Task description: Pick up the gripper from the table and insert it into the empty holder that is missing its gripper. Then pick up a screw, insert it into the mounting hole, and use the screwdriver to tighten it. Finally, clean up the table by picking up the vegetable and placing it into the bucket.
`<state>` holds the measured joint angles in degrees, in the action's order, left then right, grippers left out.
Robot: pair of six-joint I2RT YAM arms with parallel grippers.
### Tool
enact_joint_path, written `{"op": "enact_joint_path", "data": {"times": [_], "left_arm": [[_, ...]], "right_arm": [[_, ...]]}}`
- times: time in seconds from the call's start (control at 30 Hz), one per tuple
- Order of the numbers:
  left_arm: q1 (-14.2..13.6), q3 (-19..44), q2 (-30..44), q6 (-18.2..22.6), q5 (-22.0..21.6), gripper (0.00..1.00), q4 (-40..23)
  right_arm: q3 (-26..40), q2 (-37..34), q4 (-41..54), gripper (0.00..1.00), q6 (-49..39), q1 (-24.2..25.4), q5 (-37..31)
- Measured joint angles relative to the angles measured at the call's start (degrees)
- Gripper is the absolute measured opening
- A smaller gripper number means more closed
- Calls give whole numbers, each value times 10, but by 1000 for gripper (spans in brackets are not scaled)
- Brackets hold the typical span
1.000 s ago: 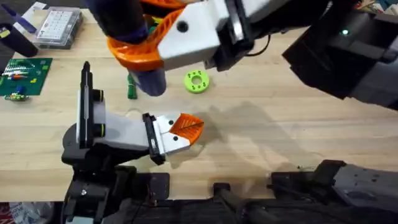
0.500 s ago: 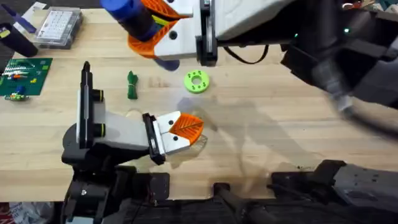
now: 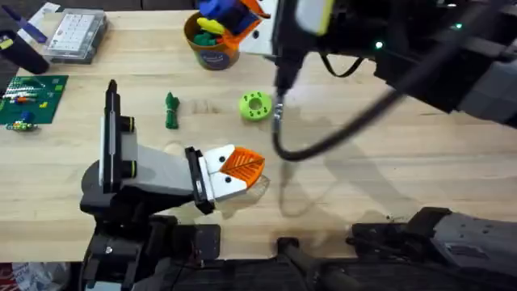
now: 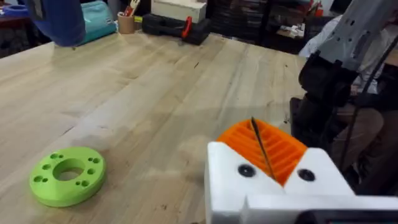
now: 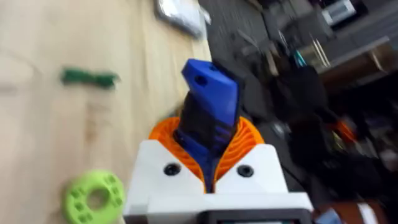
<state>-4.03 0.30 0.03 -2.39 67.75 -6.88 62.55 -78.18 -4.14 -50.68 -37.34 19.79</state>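
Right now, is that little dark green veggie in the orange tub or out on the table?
Out. The veggie lies on the bare table, apart from the tub.

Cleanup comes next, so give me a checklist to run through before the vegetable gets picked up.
1. Vegetable lying free on the table: ok.
2. Bucket upright: ok.
3. Right gripper free to grasp: not ok, it is shut on the screwdriver.
4. Ring apart from the vegetable: ok.
5. Screw tightened: cannot tell.
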Motion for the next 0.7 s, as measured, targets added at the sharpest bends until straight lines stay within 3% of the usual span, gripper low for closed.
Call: {"op": "enact_joint_path", "data": {"times": [0.33,0.7], "left_arm": [[0,0,0,0,0,11,0],[0,0,0,0,0,11,0]], "right_arm": [[1,-92,17,29,-112,35,-118],[1,-117,17,29,-137,73,-139]]}}
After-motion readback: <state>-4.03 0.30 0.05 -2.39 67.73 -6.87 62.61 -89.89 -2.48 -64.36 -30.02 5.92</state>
